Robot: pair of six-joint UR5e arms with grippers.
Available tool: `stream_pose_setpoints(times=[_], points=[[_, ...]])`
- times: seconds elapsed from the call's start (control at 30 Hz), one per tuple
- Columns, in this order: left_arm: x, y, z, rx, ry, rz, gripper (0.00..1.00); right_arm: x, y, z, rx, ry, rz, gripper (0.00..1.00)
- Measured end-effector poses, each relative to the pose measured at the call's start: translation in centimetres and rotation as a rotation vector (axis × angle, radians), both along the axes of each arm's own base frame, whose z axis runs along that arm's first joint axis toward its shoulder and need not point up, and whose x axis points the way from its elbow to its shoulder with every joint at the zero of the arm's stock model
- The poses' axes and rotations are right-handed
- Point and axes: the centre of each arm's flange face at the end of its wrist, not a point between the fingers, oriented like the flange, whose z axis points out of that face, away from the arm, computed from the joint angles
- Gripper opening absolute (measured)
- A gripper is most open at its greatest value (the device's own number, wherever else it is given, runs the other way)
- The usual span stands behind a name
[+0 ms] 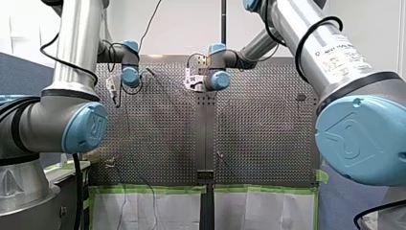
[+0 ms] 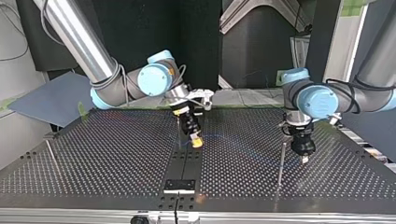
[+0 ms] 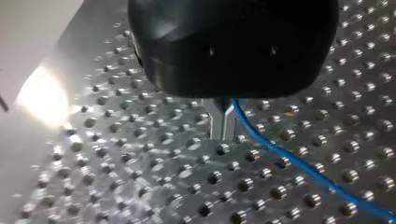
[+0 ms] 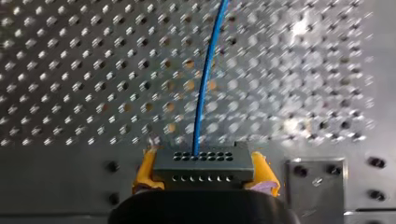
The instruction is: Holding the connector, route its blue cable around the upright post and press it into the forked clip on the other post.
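In the right wrist view my right gripper [image 4: 203, 175] is shut on a dark multi-hole connector [image 4: 203, 163], yellow pads [image 4: 144, 172] on both sides. The blue cable [image 4: 203, 88] runs straight ahead from it over the perforated table. My left gripper [image 3: 222, 122] has its metal fingers shut on the blue cable [image 3: 289, 158], which trails away across the holes. In the top view my right gripper [image 2: 196, 140] hovers near the table's middle. My left gripper [image 2: 304, 158] hangs just beside a thin upright post [image 2: 280, 163]. Another thin post [image 2: 50, 151] stands at that view's left.
A black plate [image 2: 180, 185] is bolted at the near edge of the top view, on the dark centre strip [image 2: 187, 163] that splits the perforated table [image 2: 116, 154]. Green tape [image 1: 143, 189] lines the table's near edge in the front view.
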Motion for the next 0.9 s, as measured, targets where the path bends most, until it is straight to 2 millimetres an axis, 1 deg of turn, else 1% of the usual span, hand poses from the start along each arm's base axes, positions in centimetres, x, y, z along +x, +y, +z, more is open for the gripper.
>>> stream_pose_setpoints(times=[0.1,0.13,0.17,0.2,0.23,0.27,0.3,0.37,0.4,0.47,0.5,0.53,0.9], points=[[0.3,-0.7,-1.1,0.005,0.021,-0.024,0.00,-0.6,-0.3,-1.1,0.005,0.005,-0.009,0.00],[0.4,-0.9,-1.5,0.010,0.029,-0.032,0.05,-0.7,-0.3,-1.5,0.007,0.008,-0.011,0.00],[0.5,-1.1,-2.0,0.017,0.038,-0.042,0.16,-0.9,-0.3,-1.9,0.010,0.010,-0.014,0.00],[0.6,-1.3,-2.2,0.022,0.044,-0.047,0.16,-1.1,-0.4,-2.4,0.014,0.015,-0.017,0.00],[0.6,-1.5,-2.4,0.028,0.048,-0.052,0.26,-1.3,-0.4,-2.7,0.017,0.019,-0.019,0.00],[0.6,-1.7,-2.6,0.034,0.053,-0.056,0.43,-1.5,-0.5,-3.1,0.019,0.023,-0.021,0.00],[0.7,-1.9,-2.7,0.037,0.055,-0.060,0.43,-1.8,-0.5,-3.5,0.021,0.027,-0.025,0.00],[0.6,-2.1,-2.8,0.040,0.057,-0.065,0.66,-2.1,-0.7,-4.1,0.024,0.032,-0.030,0.00],[0.6,-2.2,-2.8,0.040,0.058,-0.067,0.66,-2.4,-0.8,-4.4,0.025,0.034,-0.033,0.00],[0.6,-2.4,-2.8,0.040,0.058,-0.069,0.77,-2.8,-0.9,-5.1,0.026,0.036,-0.039,0.00],[0.6,-2.4,-2.8,0.040,0.059,-0.067,0.77,-3.0,-1.0,-5.5,0.027,0.037,-0.042,0.00],[0.5,-2.5,-2.9,0.038,0.060,-0.065,1.00,-3.2,-1.1,-5.8,0.027,0.037,-0.045,0.00],[0.2,-2.5,-3.0,0.014,0.066,-0.026,1.00,-5.4,-0.9,-10.0,0.049,0.046,-0.072,0.00]])
